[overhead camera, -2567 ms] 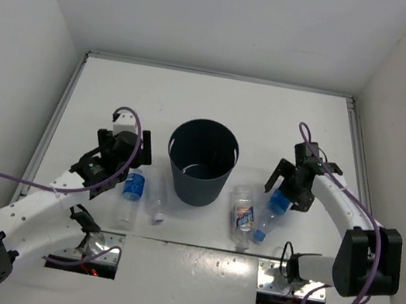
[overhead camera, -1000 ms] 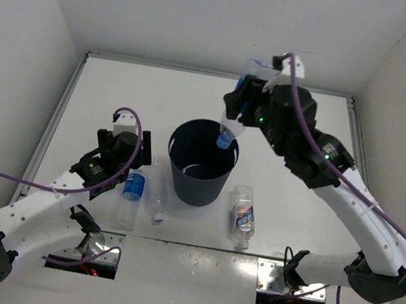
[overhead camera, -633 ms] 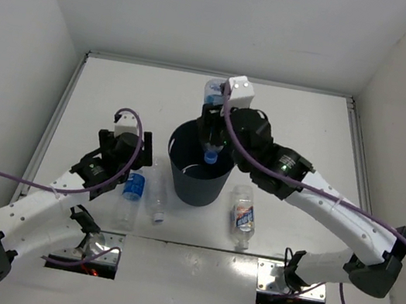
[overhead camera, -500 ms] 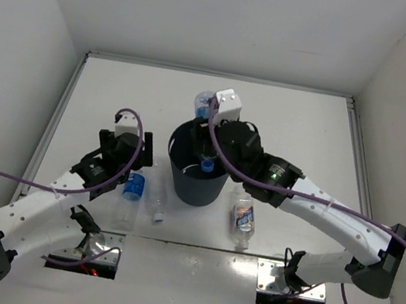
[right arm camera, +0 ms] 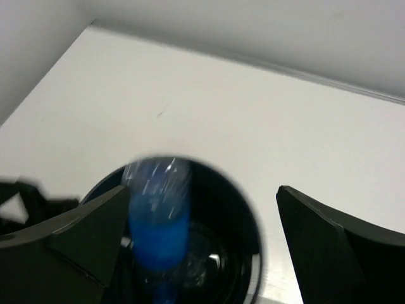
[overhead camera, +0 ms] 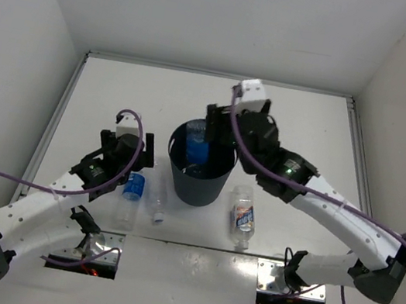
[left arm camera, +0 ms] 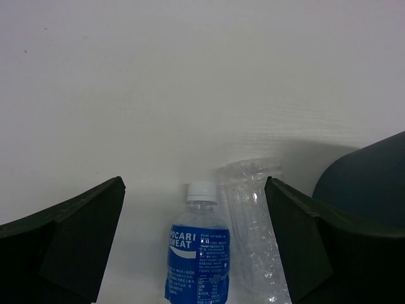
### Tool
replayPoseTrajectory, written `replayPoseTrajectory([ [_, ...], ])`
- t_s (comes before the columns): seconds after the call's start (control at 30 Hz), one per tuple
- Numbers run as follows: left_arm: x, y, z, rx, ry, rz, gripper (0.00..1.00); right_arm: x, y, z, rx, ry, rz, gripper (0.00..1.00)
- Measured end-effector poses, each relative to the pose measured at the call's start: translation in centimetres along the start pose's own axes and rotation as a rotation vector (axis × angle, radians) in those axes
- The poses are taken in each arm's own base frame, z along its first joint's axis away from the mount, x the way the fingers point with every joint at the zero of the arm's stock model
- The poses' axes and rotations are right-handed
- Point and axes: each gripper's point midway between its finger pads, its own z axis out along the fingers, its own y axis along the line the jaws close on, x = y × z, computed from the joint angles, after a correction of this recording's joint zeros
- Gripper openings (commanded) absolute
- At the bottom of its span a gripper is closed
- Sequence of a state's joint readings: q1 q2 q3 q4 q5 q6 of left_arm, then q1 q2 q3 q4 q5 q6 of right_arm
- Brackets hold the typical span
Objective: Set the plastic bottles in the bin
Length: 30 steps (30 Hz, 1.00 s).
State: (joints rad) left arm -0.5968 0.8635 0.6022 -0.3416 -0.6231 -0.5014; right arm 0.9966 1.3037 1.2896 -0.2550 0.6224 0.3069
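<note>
right tool [overhead camera: 221, 129] spread wide, empty, over the bin [overhead camera: 221, 180]; blurred blue-labelled bottle [right arm camera: 158, 218] in its mouth. left tool [left arm camera: 195, 185] wide open above pocari sweat bottle [left arm camera: 197, 263] lying on desk [left arm camera: 190, 95]: likely light, thin-walled, slick; best pinched across the labelled middle.

- We're looking in on a robotics lab test cell: a plain white table [overhead camera: 293, 129], boxed in by blank white walls [overhead camera: 17, 48] on three sides.
- Two white-and-black robot arms, the left arm [overhead camera: 35, 209] and the right arm [overhead camera: 340, 220], sit at the near edge on metal base plates [overhead camera: 267, 278].
- Purple cables [overhead camera: 129, 113] loop off both arms, right out in the open.
- A grey-blue bin [overhead camera: 197, 186] and small plastic bottles [overhead camera: 243, 216] are laid out on that bare white surface.
</note>
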Motion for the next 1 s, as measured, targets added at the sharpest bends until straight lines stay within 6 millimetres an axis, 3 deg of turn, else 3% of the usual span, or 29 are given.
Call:
replayPoseTrajectory([
  [0.1,0.0,-0.1,-0.1,0.007,0.000,0.002,1.00,-2.8,-5.6,-0.5,0.154,-0.049,0.135,1.00],
  [0.2,-0.1,-0.2,-0.1,0.011,-0.003,-0.001,1.00,-3.6,-12.5,-2.2,0.315,-0.075,0.289,1.00],
  [0.27,-0.1,-0.2,-0.2,0.012,-0.004,-0.002,1.00,-2.2,-16.2,-3.7,0.416,-0.066,0.385,1.00],
  [0.33,-0.1,-0.3,-0.2,0.014,-0.003,-0.001,1.00,1.3,-18.1,-4.7,0.471,-0.008,0.452,1.00],
  [0.43,0.0,-0.4,-0.3,0.020,-0.003,0.002,1.00,8.3,-18.8,-5.3,0.481,0.140,0.504,1.00],
  [0.53,0.1,-0.6,-0.3,0.027,-0.001,0.007,1.00,17.4,-18.0,-5.9,0.471,0.378,0.529,1.00],
  [0.63,0.2,-0.8,-0.3,0.033,0.003,0.012,1.00,23.6,-16.7,-7.3,0.459,0.566,0.518,1.00],
  [0.7,0.5,-1.0,-0.3,0.036,0.012,0.021,1.00,25.9,-15.8,-8.1,0.443,0.643,0.508,1.00],
  [1.0,1.6,-1.8,-0.3,0.051,0.047,0.068,1.00,30.3,-12.4,-7.8,0.335,0.820,0.512,1.00],
])
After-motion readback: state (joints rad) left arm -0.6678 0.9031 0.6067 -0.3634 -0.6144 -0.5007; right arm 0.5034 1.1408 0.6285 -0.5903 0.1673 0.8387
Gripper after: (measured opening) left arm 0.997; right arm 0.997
